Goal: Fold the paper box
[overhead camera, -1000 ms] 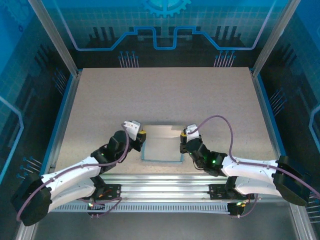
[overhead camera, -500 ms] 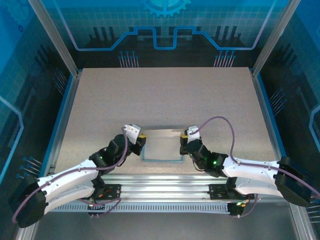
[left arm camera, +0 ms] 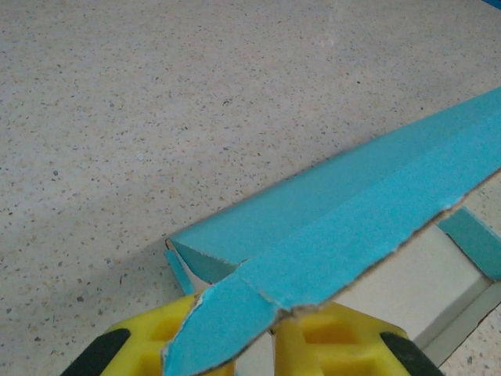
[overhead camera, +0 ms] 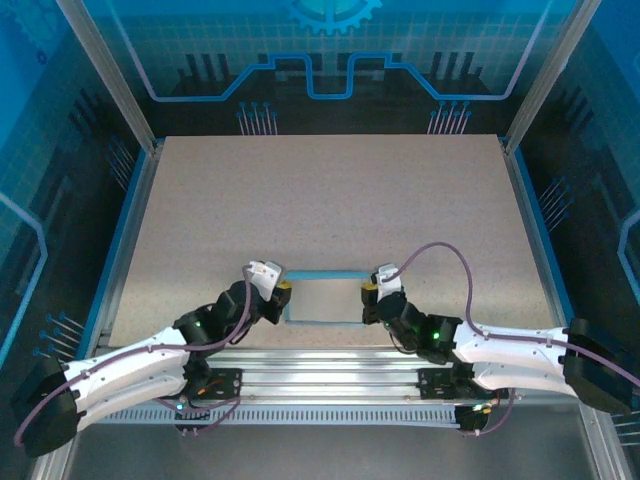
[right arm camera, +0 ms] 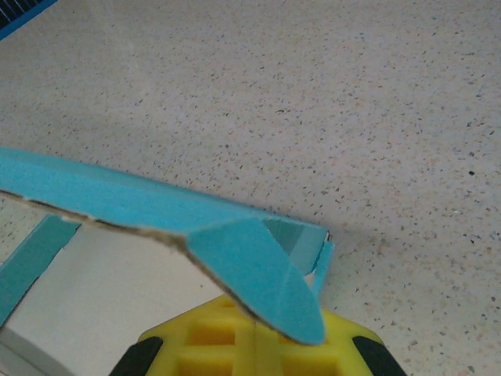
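Speckled beige counter (overhead camera: 330, 200) carried the paper box (overhead camera: 322, 300) at its near middle, between the left end effector (overhead camera: 284, 291) and the right end effector (overhead camera: 368, 291), the left one part open and the right one shut, each at one end of the blue far flap (left arm camera: 368, 211), probably to fold it evenly.

I count one paper box (overhead camera: 322, 299) of thin cardboard, bright blue outside and white-grey inside; one speckled beige table (overhead camera: 330, 190); two white-and-black robot arms, the left arm (overhead camera: 140, 355) and the right arm (overhead camera: 510, 350); two grippers, the left gripper (overhead camera: 283, 291) and the right gripper (overhead camera: 367, 291); four yellow fingers (left arm camera: 149, 345), two apiece.
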{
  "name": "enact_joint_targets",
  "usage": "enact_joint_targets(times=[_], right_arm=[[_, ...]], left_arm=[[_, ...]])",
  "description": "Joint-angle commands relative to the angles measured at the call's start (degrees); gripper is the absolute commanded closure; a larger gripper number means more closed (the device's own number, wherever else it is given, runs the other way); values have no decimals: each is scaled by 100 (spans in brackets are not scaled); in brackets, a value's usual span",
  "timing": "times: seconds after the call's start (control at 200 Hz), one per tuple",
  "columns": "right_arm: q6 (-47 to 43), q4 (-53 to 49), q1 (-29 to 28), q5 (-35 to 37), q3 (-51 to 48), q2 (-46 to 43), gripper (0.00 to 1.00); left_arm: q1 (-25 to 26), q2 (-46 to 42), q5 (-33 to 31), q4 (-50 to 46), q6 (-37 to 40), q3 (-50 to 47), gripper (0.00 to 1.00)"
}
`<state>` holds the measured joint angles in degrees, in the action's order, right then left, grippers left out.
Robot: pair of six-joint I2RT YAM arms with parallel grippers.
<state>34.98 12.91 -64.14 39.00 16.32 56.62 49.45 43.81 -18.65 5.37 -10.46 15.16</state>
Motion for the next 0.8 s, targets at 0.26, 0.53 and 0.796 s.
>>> enact_joint_targets(times=[0.26, 0.53, 0.796], right_arm=[[305, -161, -239, -433, -146, -267, 93], [178, -1116, -256, -1478, -186, -1553, 78], [-9, -2490, -290, -1980, 185, -2759, 63]], left_arm=[[196, -130, -158, -278, -154, -128, 81], [214, -86, -279, -317, -150, -101, 81], [256, 259, -314, -306, -219, 38, 81]])
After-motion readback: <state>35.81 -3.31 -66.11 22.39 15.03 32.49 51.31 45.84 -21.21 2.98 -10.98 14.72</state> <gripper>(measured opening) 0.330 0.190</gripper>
